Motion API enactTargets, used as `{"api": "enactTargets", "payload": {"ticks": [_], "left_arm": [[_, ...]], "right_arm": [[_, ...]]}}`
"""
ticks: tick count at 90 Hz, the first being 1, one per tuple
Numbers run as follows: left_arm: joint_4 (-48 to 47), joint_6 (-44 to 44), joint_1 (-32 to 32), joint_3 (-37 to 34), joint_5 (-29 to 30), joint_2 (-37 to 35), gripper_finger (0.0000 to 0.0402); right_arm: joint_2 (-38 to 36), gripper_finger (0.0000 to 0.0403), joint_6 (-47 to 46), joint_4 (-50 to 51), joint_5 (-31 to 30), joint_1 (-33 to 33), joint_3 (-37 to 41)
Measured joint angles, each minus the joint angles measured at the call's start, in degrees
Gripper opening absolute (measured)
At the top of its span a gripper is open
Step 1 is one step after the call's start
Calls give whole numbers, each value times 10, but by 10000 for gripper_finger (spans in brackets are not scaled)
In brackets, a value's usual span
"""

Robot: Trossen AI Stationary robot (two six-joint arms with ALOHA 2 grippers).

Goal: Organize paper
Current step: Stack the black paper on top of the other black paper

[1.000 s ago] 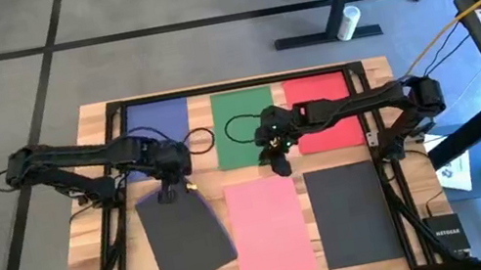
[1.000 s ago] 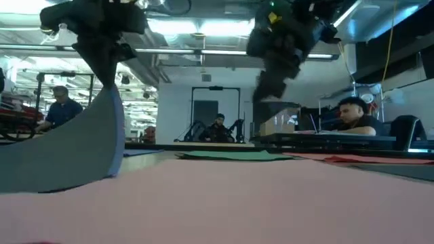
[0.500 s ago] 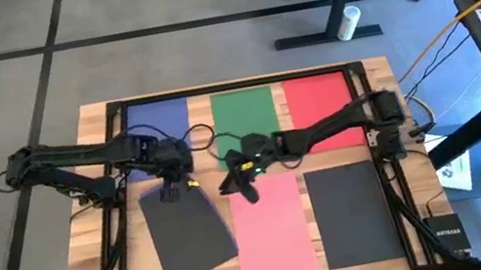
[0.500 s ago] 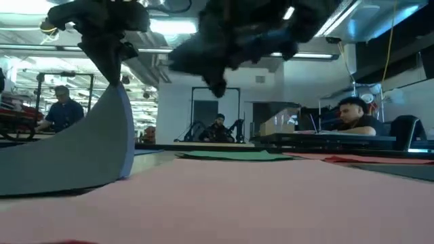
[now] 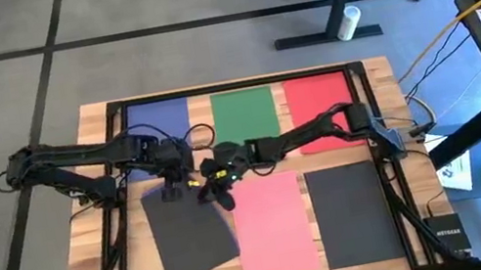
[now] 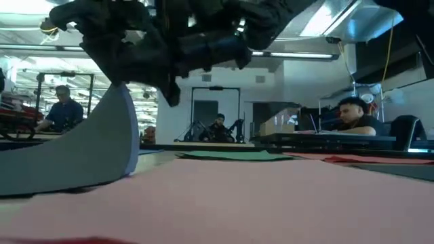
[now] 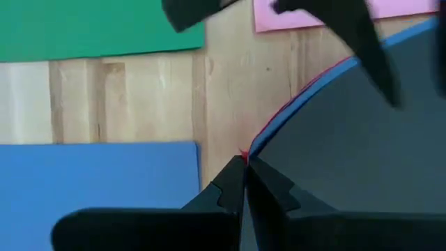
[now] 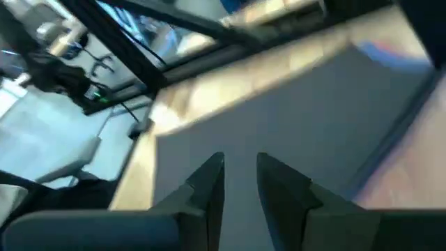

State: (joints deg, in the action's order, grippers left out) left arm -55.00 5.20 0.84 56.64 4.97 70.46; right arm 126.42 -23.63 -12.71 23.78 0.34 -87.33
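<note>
Paper on the bench (image 5: 90,241) lies mostly in neat rows, but one dark sheet (image 5: 189,238) sits crooked, its corner pinched by the left hand (image 5: 170,189), the right hand (image 5: 215,192) parted beside it.

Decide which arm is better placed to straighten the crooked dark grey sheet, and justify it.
Left. Its pincer is already shut on the dark grey sheet's lifted corner; the right pincer only hovers open over its edge.

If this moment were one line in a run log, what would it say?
left end effector: shut on dark grey sheet, corner lifted | right end effector: open, beside it | pink sheet: flat
</note>
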Motion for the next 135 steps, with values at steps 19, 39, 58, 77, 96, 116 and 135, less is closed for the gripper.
{"api": "enactTargets", "payload": {"ticks": [19, 39, 58, 77, 96, 116, 135], "left_arm": [[-1, 0, 0, 0, 0, 0, 0], [-1, 0, -8, 0, 0, 0, 0], [3, -1, -14, 0, 0, 0, 0], [-5, -2, -14, 0, 2, 0, 0], [-27, -13, -14, 0, 13, 0, 0], [-22, -22, -14, -27, 13, 0, 0], [-14, -31, -16, -52, 42, 0, 0]], "right_arm": [[0, 74, -4, 27, -53, -12, 0], [0, 74, -8, 47, -79, -15, 0], [0, 74, -6, 44, -82, -15, 0], [0, 74, 16, 52, -51, -14, 0], [-2, 74, 105, 92, 15, 0, 0], [-3, 74, 226, 255, -33, 28, -38], [-3, 74, 241, 282, -62, 31, -60]]}}
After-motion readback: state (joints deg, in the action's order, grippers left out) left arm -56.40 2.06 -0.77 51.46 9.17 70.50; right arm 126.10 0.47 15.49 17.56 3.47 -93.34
